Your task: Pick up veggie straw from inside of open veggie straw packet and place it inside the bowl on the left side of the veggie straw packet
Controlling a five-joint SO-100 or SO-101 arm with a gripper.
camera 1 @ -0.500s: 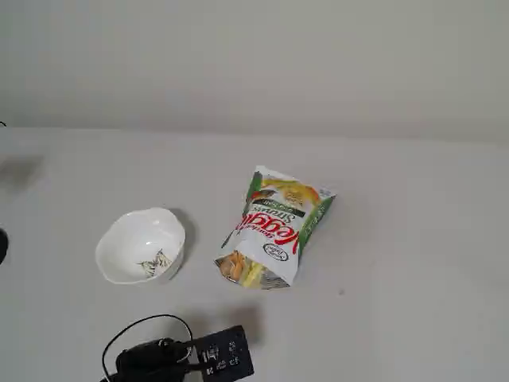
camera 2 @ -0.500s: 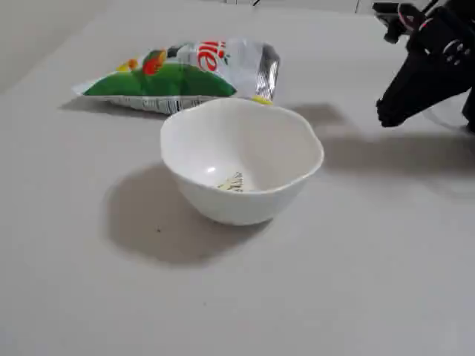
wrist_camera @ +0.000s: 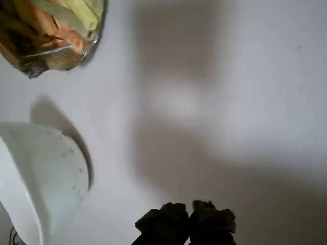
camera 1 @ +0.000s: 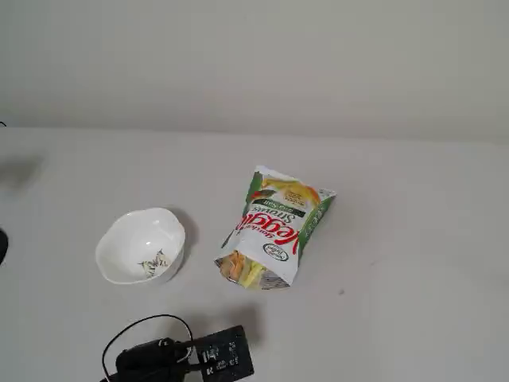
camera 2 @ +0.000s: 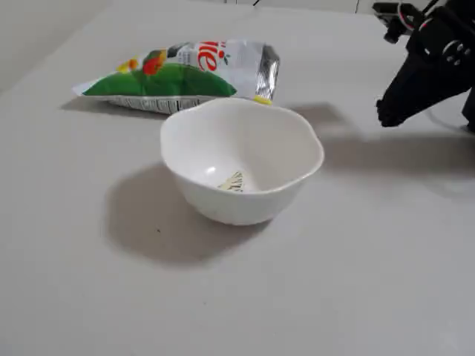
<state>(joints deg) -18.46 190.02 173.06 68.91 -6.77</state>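
While the black two-finger gripper (wrist_camera: 190,211) hangs above bare table, its jaws are clenched together with nothing between them; in the wrist view the tips sit at 6 o'clock. In a fixed view it (camera 2: 386,115) sits at 2 o'clock of the bowl, clear of everything. The white-and-green foil snack packet with red lettering (camera 1: 274,227) lies flat on the pale grey table (camera 1: 413,239), its silvery open mouth toward the arm. Orange and yellowish straws (wrist_camera: 53,25) show inside the mouth, at 11 o'clock in the wrist view; can't single out one pale-yellow stick among them. The small white ceramic bowl with wavy rim (camera 1: 140,246) sits at 9 o'clock of the packet, apart from it, holding only its dark drawing (camera 2: 233,182).
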